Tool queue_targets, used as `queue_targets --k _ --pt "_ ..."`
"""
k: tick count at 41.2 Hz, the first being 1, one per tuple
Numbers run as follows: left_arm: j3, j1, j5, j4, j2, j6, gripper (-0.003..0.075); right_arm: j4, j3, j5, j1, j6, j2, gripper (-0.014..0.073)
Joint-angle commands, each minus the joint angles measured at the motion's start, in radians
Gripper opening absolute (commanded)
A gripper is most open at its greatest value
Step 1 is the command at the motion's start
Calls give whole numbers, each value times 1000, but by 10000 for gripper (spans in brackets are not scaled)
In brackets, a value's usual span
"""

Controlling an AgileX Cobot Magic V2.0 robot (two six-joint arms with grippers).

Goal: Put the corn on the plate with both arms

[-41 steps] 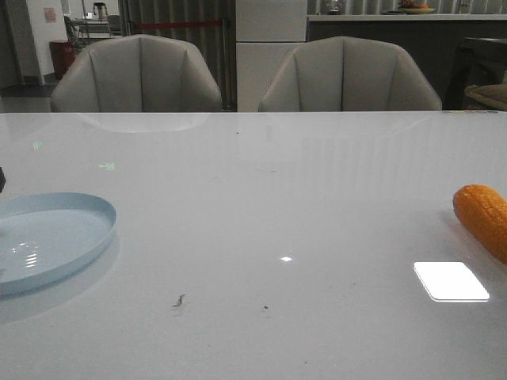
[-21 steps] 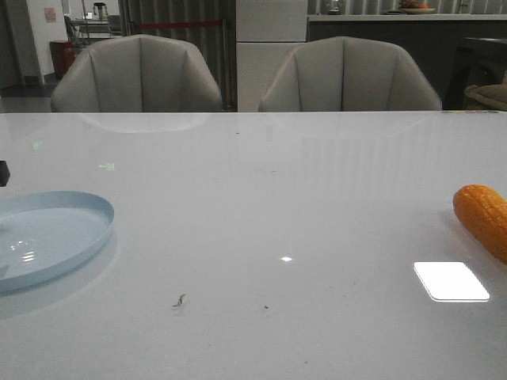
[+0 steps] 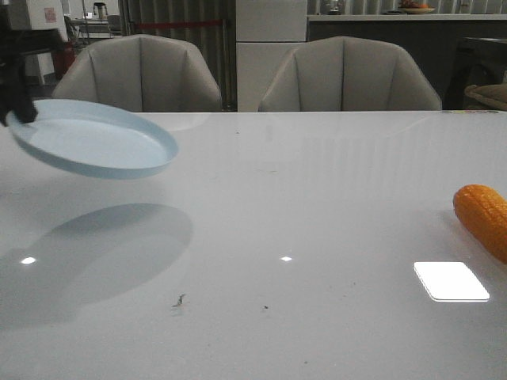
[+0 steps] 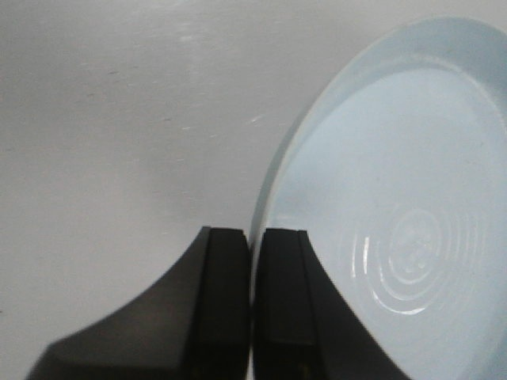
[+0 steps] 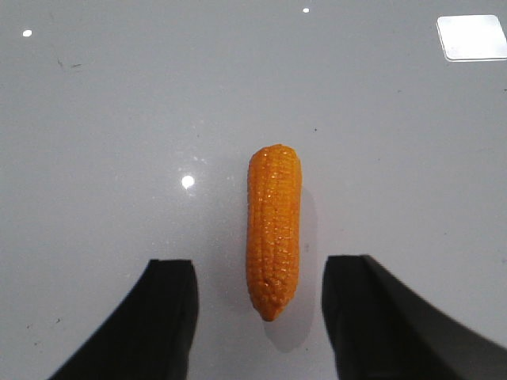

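The pale blue plate (image 3: 95,138) hangs tilted in the air above the table's left side. My left gripper (image 3: 17,111) is shut on the plate's left rim, and in the left wrist view its two fingers (image 4: 226,269) pinch the rim of the plate (image 4: 396,198). The orange-yellow corn (image 3: 485,218) lies on the table at the far right edge. In the right wrist view my right gripper (image 5: 260,265) is open above the corn (image 5: 274,229), a finger on each side of its tapered end, not touching it. The right arm is out of the front view.
The white table (image 3: 261,198) carries the plate's shadow (image 3: 111,249) at the left and a bright square reflection (image 3: 451,281) near the corn. Two grey chairs (image 3: 139,75) (image 3: 348,75) stand behind the far edge.
The plate has left the table: my left gripper lifted it up and to the right. The corn has not moved.
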Motion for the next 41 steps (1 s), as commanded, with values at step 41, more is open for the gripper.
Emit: queue_targets --k 41 --pt "-57 -402 -97 -43 186 86 382 4 -34 -21 -7 -3 -5 468"
